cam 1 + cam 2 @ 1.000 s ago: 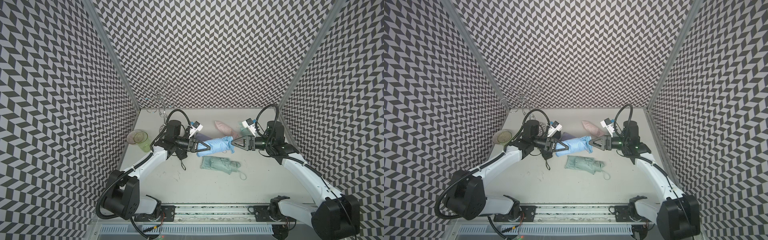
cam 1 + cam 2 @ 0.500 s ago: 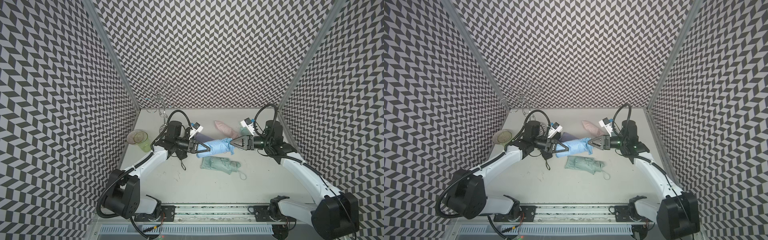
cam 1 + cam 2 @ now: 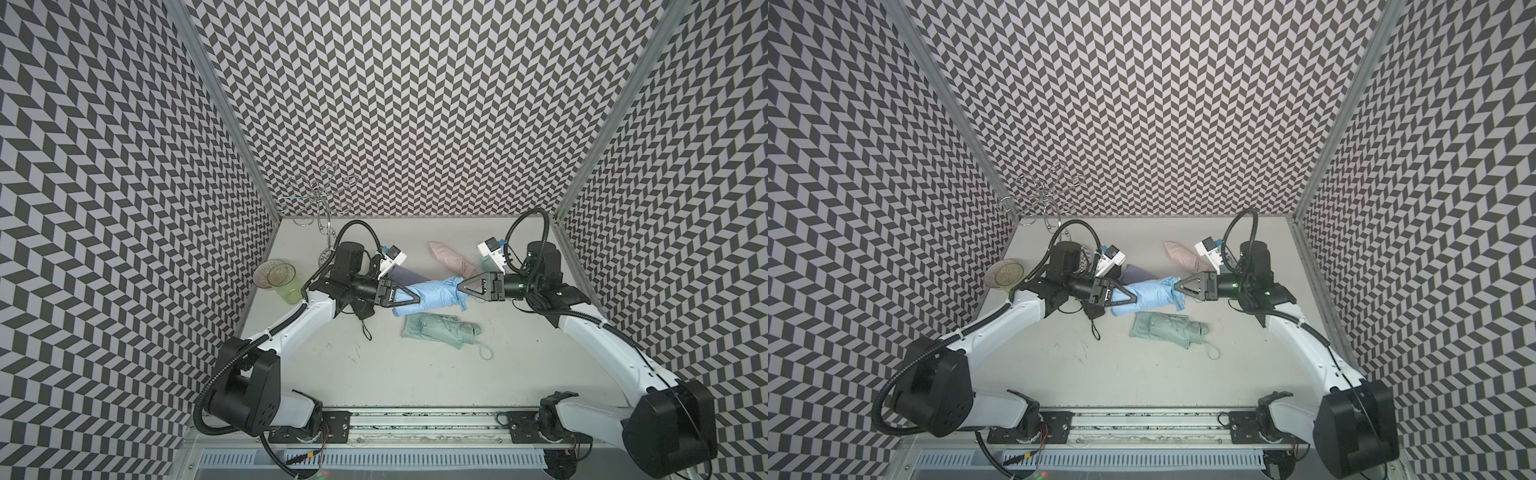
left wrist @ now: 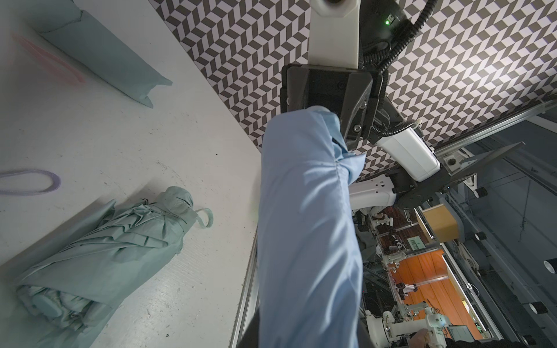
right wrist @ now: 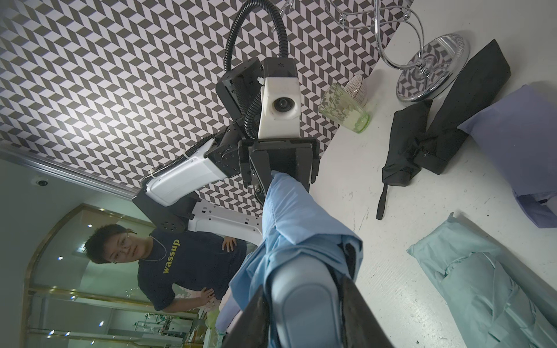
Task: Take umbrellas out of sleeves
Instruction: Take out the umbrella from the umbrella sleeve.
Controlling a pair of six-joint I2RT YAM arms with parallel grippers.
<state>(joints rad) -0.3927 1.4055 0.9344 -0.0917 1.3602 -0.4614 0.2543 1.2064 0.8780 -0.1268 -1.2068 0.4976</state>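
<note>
1. The left gripper is clamped on one end of the light blue sleeve, held above the table. The right gripper pinches the light blue umbrella by its handle at the sleeve's other end.
2. Bare grey table opens from the sleeve toward the arms' bases, past the mint green umbrella just beside it.
3. The right wrist view shows that handle.

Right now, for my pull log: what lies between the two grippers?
The sleeved light blue umbrella spans from left gripper to right gripper; both top views show it.
</note>
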